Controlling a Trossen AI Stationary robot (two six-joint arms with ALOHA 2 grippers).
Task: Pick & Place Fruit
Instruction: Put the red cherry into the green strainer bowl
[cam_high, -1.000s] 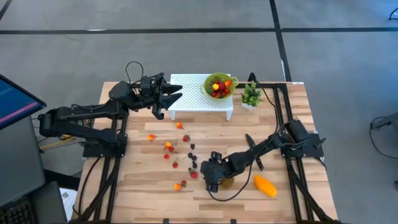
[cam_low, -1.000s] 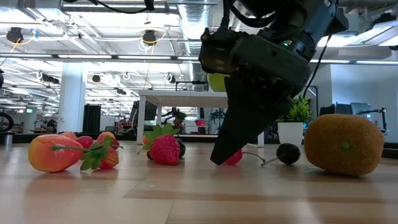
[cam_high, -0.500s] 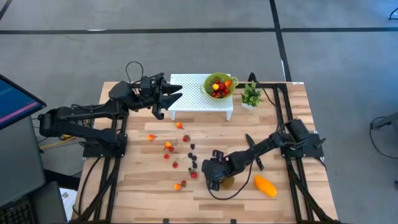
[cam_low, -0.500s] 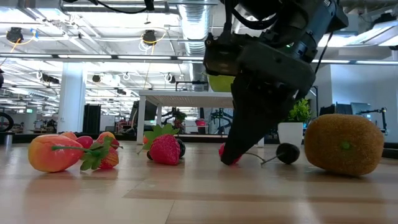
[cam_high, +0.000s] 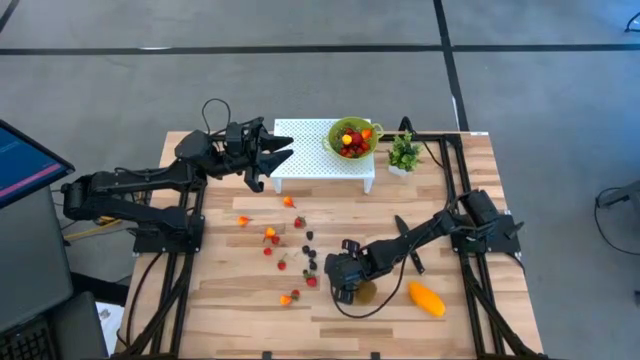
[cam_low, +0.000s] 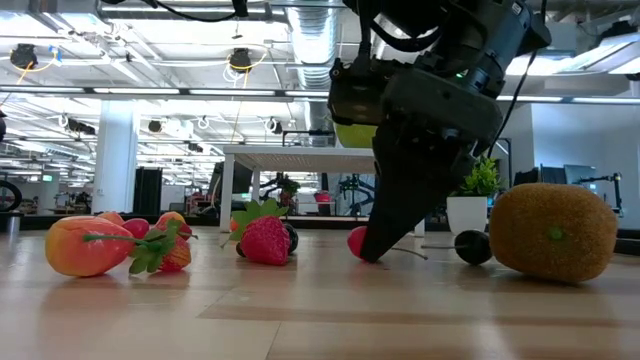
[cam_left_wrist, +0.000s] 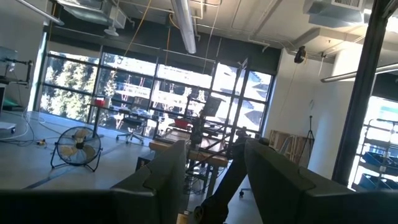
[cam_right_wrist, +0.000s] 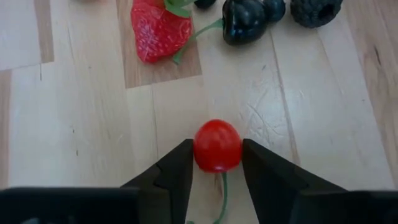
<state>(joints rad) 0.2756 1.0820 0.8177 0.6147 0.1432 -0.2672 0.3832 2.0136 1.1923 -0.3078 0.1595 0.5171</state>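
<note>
The right gripper (cam_right_wrist: 216, 163) is down at the tabletop (cam_high: 470, 200), its two fingers pressed against either side of a red cherry (cam_right_wrist: 217, 145), so it is clamped on that fruit with the stem trailing back between the jaws. Taking the cherry as landmark: just beyond it lie a strawberry (cam_right_wrist: 157, 29) and some dark berries (cam_right_wrist: 244, 20); the kiwi (cam_low: 553, 232) sits close on its other side, and the mango (cam_high: 426, 299) lies a little past the kiwi, toward the right arm's side of the table. Well behind the cherry stands the white stand (cam_high: 300, 160) bearing the green bowl (cam_high: 352, 138) of fruit, with the left gripper (cam_high: 281, 151), jaws apart and empty, hovering at the stand's end.

The step in hand looks like the grasp of one cherry. Next should come a straight lift, then a carry back to the bowl. The kiwi crowds the gripper's flank, so rising first seems wise; above the scattered berries the way to the bowl looks open, though the waiting left arm is near it.
</note>
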